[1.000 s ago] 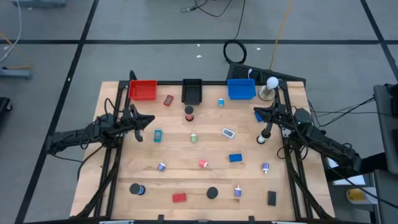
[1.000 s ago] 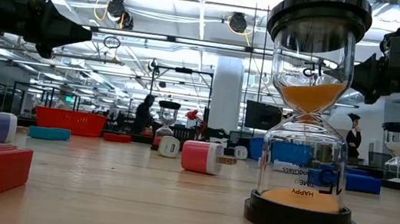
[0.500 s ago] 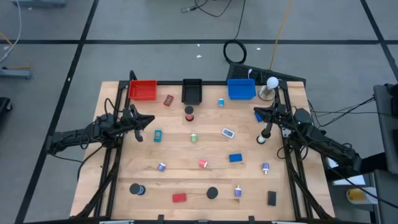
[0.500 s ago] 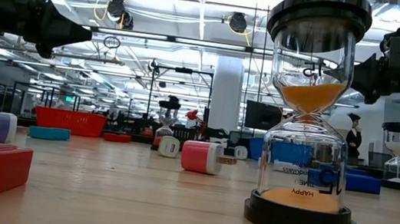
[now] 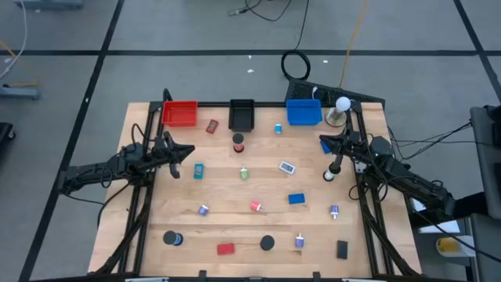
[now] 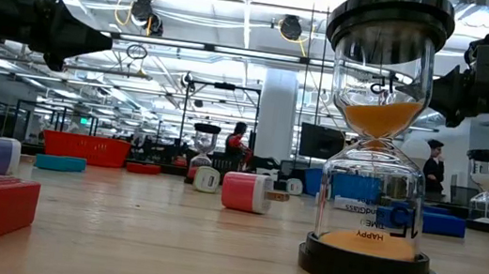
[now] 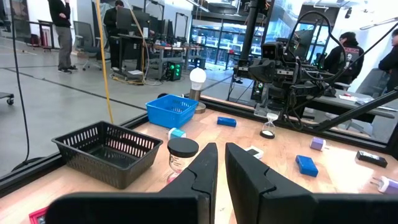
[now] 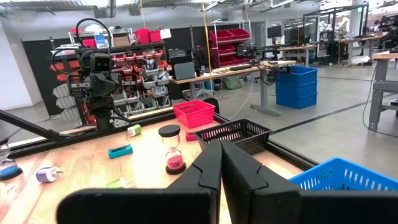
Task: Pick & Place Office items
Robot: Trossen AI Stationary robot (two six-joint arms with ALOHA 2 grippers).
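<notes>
Nothing on the bench (image 5: 156,211) has shifted over the last second; only a person far behind walks on. Both arms hang still, left tool (image 5: 190,150) nearly clenched on nothing, right tool (image 5: 322,141) clenched empty, so sorting hasn't begun. Office items (image 5: 256,206) lie scattered across the wood. Red tray (image 5: 180,113), black tray (image 5: 242,114) and blue tray (image 5: 303,112) at the far edge look empty.

Three trays (image 5: 242,114) line the surface's (image 5: 235,223) far edge, a lamp (image 5: 341,104) at their right end; office items (image 5: 256,206) lie scattered before them; the arms flank the spread, left gripper (image 5: 185,151) and right gripper (image 5: 326,143) facing inward.
</notes>
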